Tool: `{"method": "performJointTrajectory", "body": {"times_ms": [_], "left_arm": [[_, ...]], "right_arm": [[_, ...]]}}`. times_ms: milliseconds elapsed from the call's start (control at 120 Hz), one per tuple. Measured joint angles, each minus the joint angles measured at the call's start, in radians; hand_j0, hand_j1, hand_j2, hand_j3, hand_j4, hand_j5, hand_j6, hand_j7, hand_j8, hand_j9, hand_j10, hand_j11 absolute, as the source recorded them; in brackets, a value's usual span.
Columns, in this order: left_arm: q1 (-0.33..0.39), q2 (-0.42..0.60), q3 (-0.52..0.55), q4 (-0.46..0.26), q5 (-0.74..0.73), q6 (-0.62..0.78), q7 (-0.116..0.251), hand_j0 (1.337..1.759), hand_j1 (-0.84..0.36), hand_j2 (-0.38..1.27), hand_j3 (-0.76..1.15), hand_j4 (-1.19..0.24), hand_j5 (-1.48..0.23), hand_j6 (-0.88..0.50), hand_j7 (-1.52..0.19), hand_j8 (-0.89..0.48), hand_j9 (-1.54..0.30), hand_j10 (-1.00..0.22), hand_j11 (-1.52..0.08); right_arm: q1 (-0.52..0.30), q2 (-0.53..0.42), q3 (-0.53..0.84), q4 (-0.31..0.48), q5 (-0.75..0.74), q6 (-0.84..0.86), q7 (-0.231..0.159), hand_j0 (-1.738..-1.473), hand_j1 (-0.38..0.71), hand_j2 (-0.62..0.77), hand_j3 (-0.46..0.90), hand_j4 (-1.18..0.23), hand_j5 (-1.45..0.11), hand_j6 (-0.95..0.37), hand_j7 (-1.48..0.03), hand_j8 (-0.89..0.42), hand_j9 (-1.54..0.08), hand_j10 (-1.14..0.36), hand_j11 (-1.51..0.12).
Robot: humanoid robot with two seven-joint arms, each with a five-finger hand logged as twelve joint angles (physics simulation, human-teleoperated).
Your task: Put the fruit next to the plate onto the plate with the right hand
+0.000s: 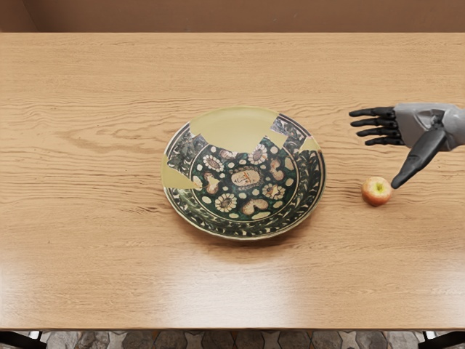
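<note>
Plate (290, 211): dark green, cream floral pattern. Apple (376, 190): red-yellow. Table (87, 218): light wood grain. Right hand (396, 131): black fingers, grey palm.

Setting: domestic interior, likely a dining room or kitchen, simulator-rendered. Evidence: long wood-grain worktop (109, 240); ornate ceramic plate (314, 182) with dark floral pattern; small apple (376, 190) beside it; plain brown wall (218, 14) behind; patterned stone floor tiles (218, 340) below the near edge.
</note>
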Motion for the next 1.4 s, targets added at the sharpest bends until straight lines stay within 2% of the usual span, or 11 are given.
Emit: {"method": "performJointTrajectory", "body": {"times_ms": [250, 325, 408, 492, 675, 908, 1150, 1400], "left_arm": [[0.000, 0.000, 0.000, 0.000, 0.000, 0.000, 0.000, 1.658, 0.06, 0.05, 0.00, -0.24, -0.32, -0.24, -0.32, -0.24, -0.32, -0.24, -0.32], [0.000, 0.000, 0.000, 0.000, 0.000, 0.000, 0.000, 1.658, 0.06, 0.05, 0.00, -0.24, -0.32, -0.24, -0.32, -0.24, -0.32, -0.24, -0.32], [0.000, 0.000, 0.000, 0.000, 0.000, 0.000, 0.000, 1.658, 0.06, 0.05, 0.00, -0.24, -0.32, -0.24, -0.32, -0.24, -0.32, -0.24, -0.32], [0.000, 0.000, 0.000, 0.000, 0.000, 0.000, 0.000, 1.658, 0.06, 0.05, 0.00, -0.24, -0.32, -0.24, -0.32, -0.24, -0.32, -0.24, -0.32], [0.000, 0.000, 0.000, 0.000, 0.000, 0.000, 0.000, 1.658, 0.06, 0.05, 0.00, -0.24, -0.32, -0.24, -0.32, -0.24, -0.32, -0.24, -0.32], [0.000, 0.000, 0.000, 0.000, 0.000, 0.000, 0.000, 1.658, 0.06, 0.05, 0.00, -0.24, -0.32, -0.24, -0.32, -0.24, -0.32, -0.24, -0.32], [0.000, 0.000, 0.000, 0.000, 0.000, 0.000, 0.000, 1.658, 0.06, 0.05, 0.00, -0.24, -0.32, -0.24, -0.32, -0.24, -0.32, -0.24, -0.32], [0.000, 0.000, 0.000, 0.000, 0.000, 0.000, 0.000, 1.658, 0.06, 0.05, 0.00, -0.24, -0.32, -0.24, -0.32, -0.24, -0.32, -0.24, -0.32]], "right_arm": [[0.004, 0.018, 0.004, 0.000, -0.053, -0.038, -0.003, -1.658, -0.30, -0.01, 0.00, -0.04, -0.05, -0.04, -0.05, -0.04, -0.05, -0.04, -0.05], [0.008, 0.020, 0.006, 0.010, -0.146, -0.093, -0.001, -1.658, -0.30, -0.01, 0.00, -0.04, -0.05, -0.04, -0.05, -0.04, -0.05, -0.04, -0.05], [0.007, 0.023, 0.004, 0.061, -0.284, -0.204, 0.002, -1.658, -0.30, -0.01, 0.00, -0.04, -0.05, -0.04, -0.05, -0.04, -0.05, -0.04, -0.05], [-0.003, 0.026, 0.001, 0.100, -0.356, -0.275, 0.006, -1.658, -0.31, -0.01, 0.00, -0.04, -0.05, -0.04, -0.05, -0.04, -0.05, -0.04, -0.05], [-0.098, 0.042, -0.003, 0.216, -0.544, -0.494, 0.009, -1.658, -0.32, 0.00, 0.00, -0.03, -0.04, -0.03, -0.04, -0.03, -0.04, -0.03, -0.04], [-0.215, 0.090, -0.004, 0.245, -0.630, -0.636, 0.042, -1.658, -0.31, 0.00, 0.00, -0.04, -0.04, -0.04, -0.04, -0.04, -0.04, -0.03, -0.04], [-0.267, 0.106, -0.004, 0.228, -0.680, -0.713, 0.057, -1.658, -0.12, -0.04, 0.00, -0.20, -0.26, -0.20, -0.26, -0.20, -0.26, -0.20, -0.26], [-0.308, 0.110, -0.004, 0.222, -0.733, -0.727, 0.100, -1.658, -0.03, -0.05, 0.00, -0.27, -0.35, -0.27, -0.35, -0.27, -0.35, -0.27, -0.35]]}}
